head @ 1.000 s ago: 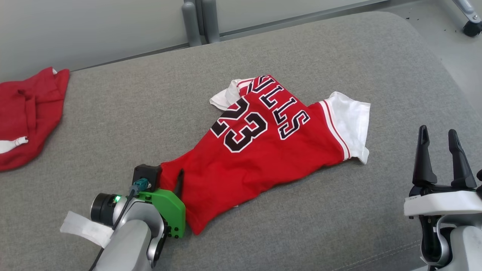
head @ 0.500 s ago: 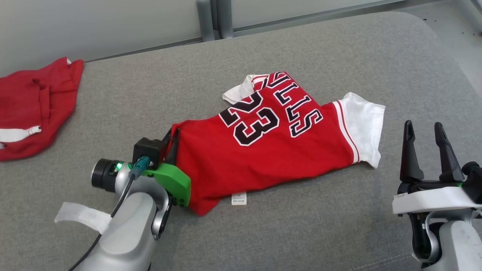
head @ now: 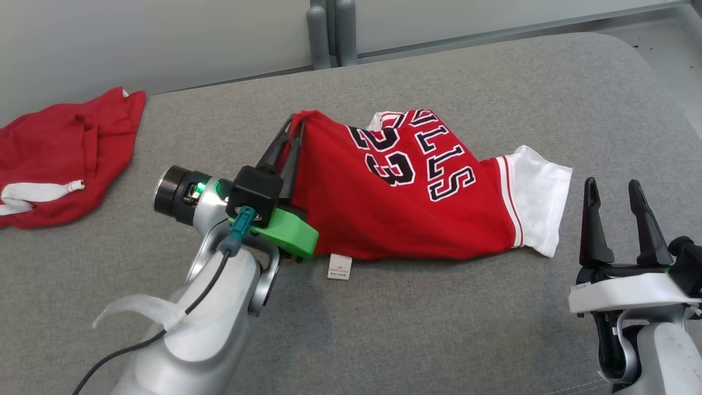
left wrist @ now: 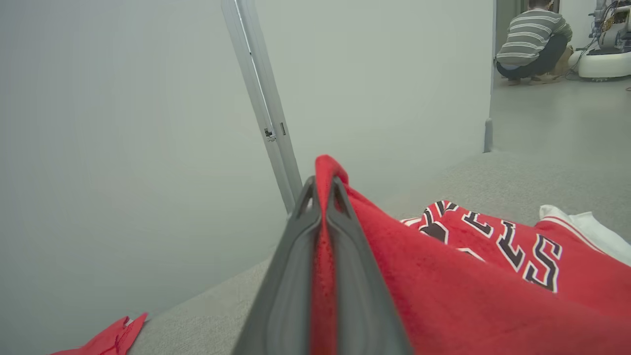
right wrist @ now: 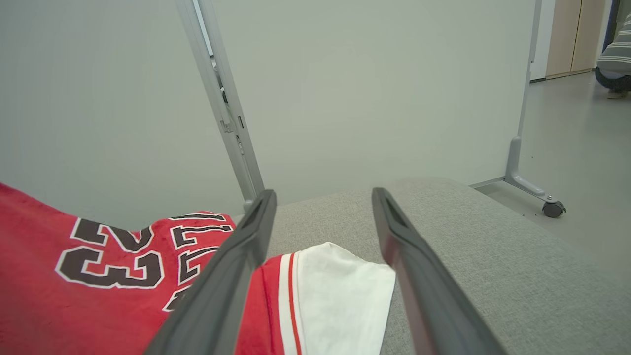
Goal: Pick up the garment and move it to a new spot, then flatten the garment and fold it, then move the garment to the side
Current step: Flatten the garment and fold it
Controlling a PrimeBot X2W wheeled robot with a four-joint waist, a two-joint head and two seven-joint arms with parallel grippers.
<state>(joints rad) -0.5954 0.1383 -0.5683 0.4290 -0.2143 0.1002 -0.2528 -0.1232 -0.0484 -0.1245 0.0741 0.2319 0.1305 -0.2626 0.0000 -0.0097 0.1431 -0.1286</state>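
The garment [head: 406, 203] is a red jersey with black "23" lettering and white sleeves, lying on the grey cushion [head: 439, 329]. My left gripper [head: 296, 123] is shut on its left hem corner, which is lifted off the surface. In the left wrist view the red fabric [left wrist: 443, 296] is pinched between the two dark fingers [left wrist: 291, 276] and drapes off to the right. My right gripper [head: 611, 189] stands open at the lower right, just right of the white sleeve [head: 540, 192], holding nothing. In the right wrist view the sleeve [right wrist: 340, 296] lies between and below the spread fingers.
A second red garment [head: 60, 159] with a white drawstring lies at the cushion's far left. A grey partition wall and its post [head: 326, 33] stand behind the cushion. A person [left wrist: 532, 42] crouches on the floor far off. A white label [head: 340, 267] hangs from the jersey's near edge.
My left gripper closed on the jersey's hem and has risen, carrying that corner up and away from me; the jersey bunched toward the right. The head camera shifted slightly. The right gripper stayed open.
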